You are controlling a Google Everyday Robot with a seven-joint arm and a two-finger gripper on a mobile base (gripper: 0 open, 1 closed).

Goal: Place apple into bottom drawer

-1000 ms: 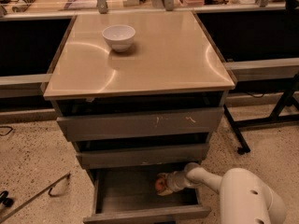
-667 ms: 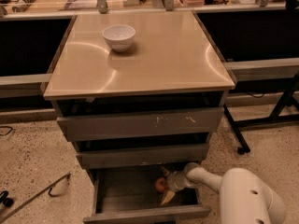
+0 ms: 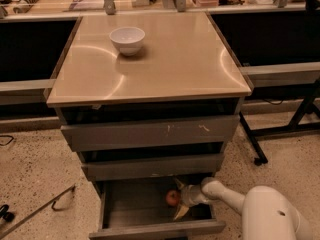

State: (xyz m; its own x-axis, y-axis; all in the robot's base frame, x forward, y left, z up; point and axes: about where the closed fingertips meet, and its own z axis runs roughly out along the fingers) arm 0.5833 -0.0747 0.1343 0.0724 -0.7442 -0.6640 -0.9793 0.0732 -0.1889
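Bottom drawer (image 3: 155,229) of the grey cabinet is pulled out, w/ its front edge nearest the camera. The 2 drawers above it are pushed in: top drawer (image 3: 150,132), w/ pale scratches on its front, & middle drawer (image 3: 152,166).

Apple (image 3: 173,198) is inside the bottom drawer, on the drawer floor, right of centre & toward the back. It's small, round, red-orange.

Hand (image 3: 176,199) is also inside the bottom drawer, reaching in from the right. Its fingers (image 3: 180,212) are spread wide, one tip behind the apple & one in front, so the apple lies between them at the open mouth. No pinch on the apple; can't tell if either finger touches it. White arm (image 3: 225,194) runs from the hand out over the drawer's right side to the robot's white body (image 3: 272,219) at bottom right.

Up top, the tan surface (image 3: 170,64) of the cabinet carries a white bowl (image 3: 127,39), upright, near the back left, well apart from everything below.

Speckled floor (image 3: 30,169) around the cabinet. Thin metal rod (image 3: 40,210) lies on it at lower left. Black leg w/ a caster (image 3: 252,146) stands to the right of the cabinet.
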